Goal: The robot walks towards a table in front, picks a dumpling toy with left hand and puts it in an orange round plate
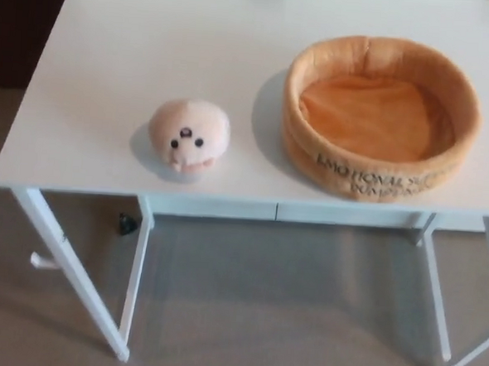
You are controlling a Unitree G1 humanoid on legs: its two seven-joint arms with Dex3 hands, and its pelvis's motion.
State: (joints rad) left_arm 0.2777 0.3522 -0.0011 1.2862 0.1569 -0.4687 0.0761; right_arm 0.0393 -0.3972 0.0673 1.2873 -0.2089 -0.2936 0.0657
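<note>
No robot hand or arm in the head view; neither left nor right shows, so whether either is released, clenched or grasping cannot be told from here.

White rectangular table (94, 66) fills the upper frame, its near edge running across the lower middle. Grey floor below, white legs at both sides.

Pale pink, round plush dumpling toy (188, 135) sits on the tabletop close to the near edge, face with small dark eyes turned toward the camera. It rests alone, touching nothing else.

Orange round soft-sided plate (380, 117), more a shallow fabric basket with a padded wall and dark lettering on its front, stands apart from the toy on its right-hand side. It is empty. The lettering is too blurred to read fully.

Step in hand, as judged: approach is about finished; the reach has not begun.

Notes for doing it well:
- The left hand should enter from the toy's side, so the toy will lie ahead of it and the plate beyond, across toward the right hand's side.
- Come down over the toy from above; plush gives, so close the fingers well around its sides.
- The toy lies near the edge; a push forward is safer than a drag back.
- Lift clear of the plate's raised wall before crossing, release over the centre.
</note>
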